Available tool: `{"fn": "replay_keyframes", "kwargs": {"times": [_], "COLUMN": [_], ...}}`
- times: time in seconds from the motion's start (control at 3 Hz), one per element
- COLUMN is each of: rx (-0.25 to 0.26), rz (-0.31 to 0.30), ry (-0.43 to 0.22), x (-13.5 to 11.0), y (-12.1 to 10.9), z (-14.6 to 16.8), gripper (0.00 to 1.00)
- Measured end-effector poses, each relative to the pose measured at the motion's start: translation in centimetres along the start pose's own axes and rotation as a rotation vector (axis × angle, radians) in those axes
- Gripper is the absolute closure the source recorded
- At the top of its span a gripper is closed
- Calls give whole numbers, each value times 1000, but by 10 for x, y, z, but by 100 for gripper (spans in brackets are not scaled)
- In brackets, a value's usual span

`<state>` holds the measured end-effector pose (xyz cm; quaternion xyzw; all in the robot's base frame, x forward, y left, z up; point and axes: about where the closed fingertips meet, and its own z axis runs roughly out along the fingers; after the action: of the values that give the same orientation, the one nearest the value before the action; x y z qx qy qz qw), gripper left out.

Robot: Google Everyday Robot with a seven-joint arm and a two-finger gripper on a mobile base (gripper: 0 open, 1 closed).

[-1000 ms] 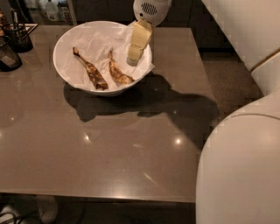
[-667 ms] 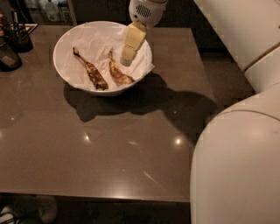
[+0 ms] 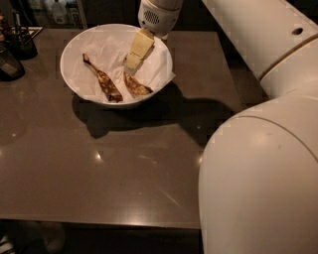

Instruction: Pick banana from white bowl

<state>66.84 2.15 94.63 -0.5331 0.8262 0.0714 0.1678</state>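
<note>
The white bowl point(image 3: 74, 82), lined with crumpled white paper, stands at the back of the brown table. Two bananas lie in it. The banana point(image 3: 137, 87), short, curved and yellow-brown, lies at the right front of the bowl. The longer, darker banana point(image 3: 102, 79) lies to its left. My gripper point(image 3: 131, 63), pale yellow, reaches down into the bowl from the back right. Its tip is just above the far end of the short banana. I cannot see contact between them.
A dark holder with utensils point(image 3: 21, 42) and another dark object point(image 3: 9, 64) stand at the table's far left. Bottles point(image 3: 57, 10) stand behind the table. My white arm and body point(image 3: 258, 168) fill the right side. The table's front edge point(image 3: 99, 218) is near.
My gripper has moved left and down, deeper into the bowl, toward the far end of the short banana. Both bananas lie where they were.
</note>
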Motion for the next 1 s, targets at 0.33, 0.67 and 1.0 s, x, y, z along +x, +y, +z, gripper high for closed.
{"fn": "replay_keyframes", "kwargs": {"times": [0.33,0.67,1.0], "rx": [-16,-25,-44], "rz": [31,43,32], "ry": [-17,-23,-34], "x": [-5,-8,-14], "y": [1,5,10], "z": [10,17,26], "gripper": [9,8,12]}}
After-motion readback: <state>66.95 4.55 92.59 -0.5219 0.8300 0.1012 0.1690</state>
